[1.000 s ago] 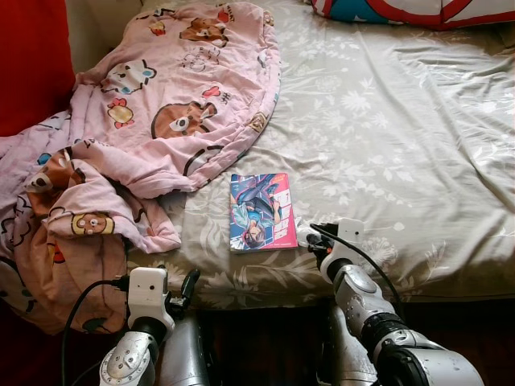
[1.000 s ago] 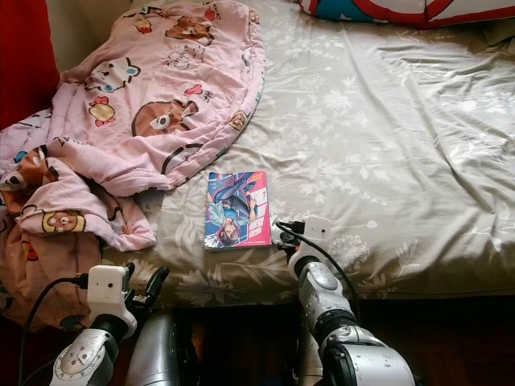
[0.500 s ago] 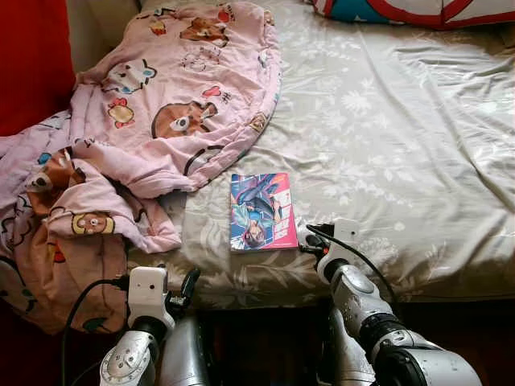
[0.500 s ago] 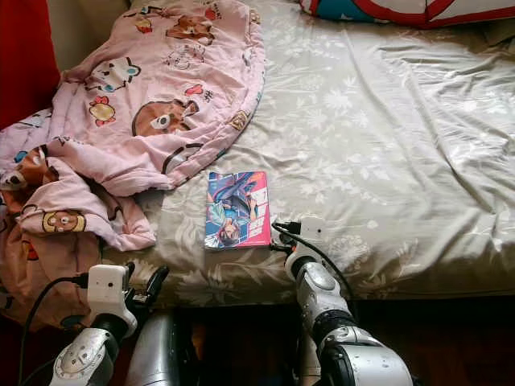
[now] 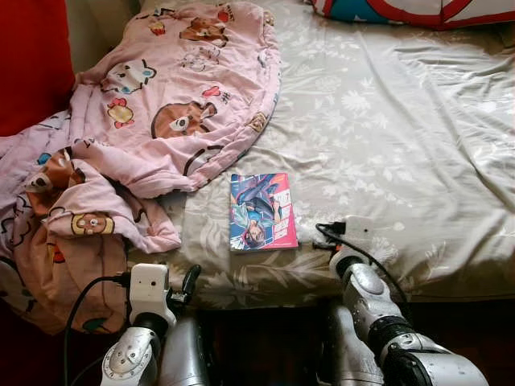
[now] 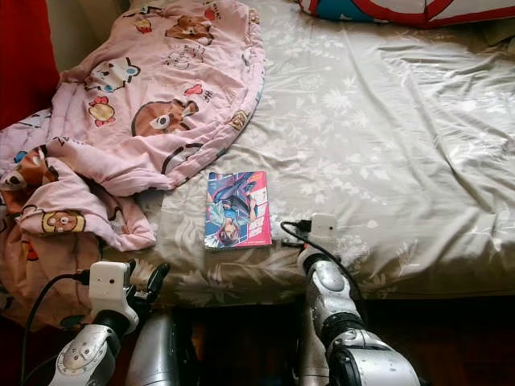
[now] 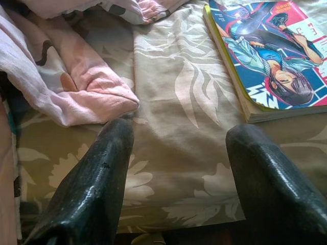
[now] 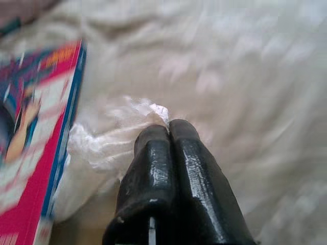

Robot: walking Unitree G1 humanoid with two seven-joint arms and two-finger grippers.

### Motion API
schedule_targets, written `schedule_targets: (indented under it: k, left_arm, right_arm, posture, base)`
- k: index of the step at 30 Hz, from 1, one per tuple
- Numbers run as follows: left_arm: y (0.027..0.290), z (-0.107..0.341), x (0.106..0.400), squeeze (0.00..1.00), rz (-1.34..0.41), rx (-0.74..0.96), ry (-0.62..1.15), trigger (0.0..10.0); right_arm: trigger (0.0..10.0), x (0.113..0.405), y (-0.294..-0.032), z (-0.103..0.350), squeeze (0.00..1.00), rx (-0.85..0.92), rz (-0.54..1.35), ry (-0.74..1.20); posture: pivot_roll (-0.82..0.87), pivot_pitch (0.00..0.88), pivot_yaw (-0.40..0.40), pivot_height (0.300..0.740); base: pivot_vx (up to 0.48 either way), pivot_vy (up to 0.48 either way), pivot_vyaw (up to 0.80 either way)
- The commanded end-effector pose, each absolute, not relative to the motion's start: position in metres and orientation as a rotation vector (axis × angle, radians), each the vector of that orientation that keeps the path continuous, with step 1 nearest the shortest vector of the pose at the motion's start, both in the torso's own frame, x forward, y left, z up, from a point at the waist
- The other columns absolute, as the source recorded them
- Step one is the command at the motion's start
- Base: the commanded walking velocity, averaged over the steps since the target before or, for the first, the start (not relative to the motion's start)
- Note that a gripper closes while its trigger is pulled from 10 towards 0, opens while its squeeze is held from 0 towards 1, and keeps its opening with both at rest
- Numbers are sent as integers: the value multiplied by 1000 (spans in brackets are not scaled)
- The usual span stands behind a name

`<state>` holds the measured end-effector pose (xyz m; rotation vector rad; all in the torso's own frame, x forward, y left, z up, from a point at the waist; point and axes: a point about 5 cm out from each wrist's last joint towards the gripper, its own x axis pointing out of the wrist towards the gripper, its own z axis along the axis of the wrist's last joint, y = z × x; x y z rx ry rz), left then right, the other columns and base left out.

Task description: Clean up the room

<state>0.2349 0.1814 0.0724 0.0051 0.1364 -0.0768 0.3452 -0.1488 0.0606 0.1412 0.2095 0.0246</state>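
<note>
Right gripper [image 8: 168, 133] hovers just above the bed sheet [image 5: 402, 121] just to the right of the book [image 5: 261, 211], with its two black fingers [image 8: 153, 168] pressed together. They seem to pinch a small piece of clear plastic wrap [image 8: 107, 138] that lies crumpled beside the book's edge, but the wrist view is blurred, so the hold is not sure. Left gripper [image 7: 179, 148] hangs at the bed's front edge, below and left of the book, with its fingers [image 7: 97, 178] spread apart and nothing between them. A pink cartoon blanket [image 5: 161, 104] lies bunched to the left of the book and above it, one fold reaching near the left gripper. A striped pillow [image 5: 402, 10] lies far above the book.
</note>
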Motion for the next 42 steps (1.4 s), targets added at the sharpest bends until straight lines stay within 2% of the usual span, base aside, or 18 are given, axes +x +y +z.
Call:
schedule_targets:
  k: [1,7,12,13,14,21,42]
  left_arm:
    - [182,67,232,0,-75,21,155,10000]
    - [179,67,237,0,-78,16,150,10000]
    - [183,66,238,0,-64,22,145,10000]
    - [183,66,238,0,-60,22,144,10000]
    - [184,66,238,0,-54,22,143,10000]
    - [184,62,240,0,-47,22,146,10000]
    - [199,30,244,0,-13,3,246,10000]
  right_arm:
    - [0,343,-148,59,0,140,18,196]
    - [0,341,-161,74,0,171,-27,33]
    - [0,333,-154,81,0,112,21,-54]
    - [6471,330,-152,80,0,101,31,-55]
    - [10000,323,-150,77,0,89,49,-58]
    - [10000,300,-154,63,0,84,48,-33]
    - [10000,291,-170,47,0,52,-4,69]
  posture:
    - [61,194,28,553]
    - [49,183,24,553]
    - [37,173,16,553]
    - [36,172,15,553]
    - [33,168,11,553]
    - [20,163,11,563]
    - [4,103,13,713]
  base:
    - [0,0,0]
    - [0,0,0]
    - [0,0,0]
    - [0,0,0]
    - [0,0,0]
    - [0,0,0]
    - [0,0,0]
